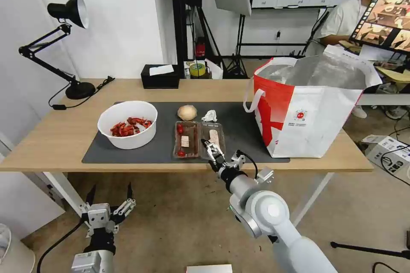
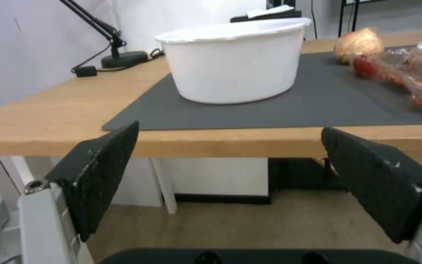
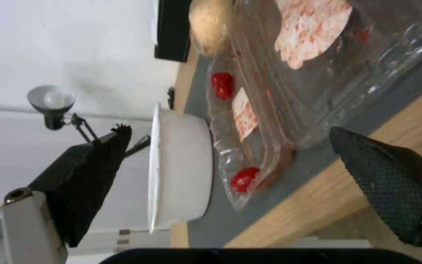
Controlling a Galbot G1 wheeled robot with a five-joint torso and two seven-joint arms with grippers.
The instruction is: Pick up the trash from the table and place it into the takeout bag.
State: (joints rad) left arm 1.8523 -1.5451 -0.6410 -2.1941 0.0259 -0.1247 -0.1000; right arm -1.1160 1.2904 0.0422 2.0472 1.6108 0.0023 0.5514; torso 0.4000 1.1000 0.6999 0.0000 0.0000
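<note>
Table (image 1: 64, 136), tray (image 1: 198, 138) between right fingers (image 3: 387, 176)

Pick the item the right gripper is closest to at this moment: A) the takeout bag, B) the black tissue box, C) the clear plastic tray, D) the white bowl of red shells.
C: the open right gripper sits at the near edge of the clear plastic tray, its fingers spread on either side of it in the right wrist view.

Glossy white-grey arms, black cables, black textured fingers (image 2: 99, 172) on silver mounts
</note>
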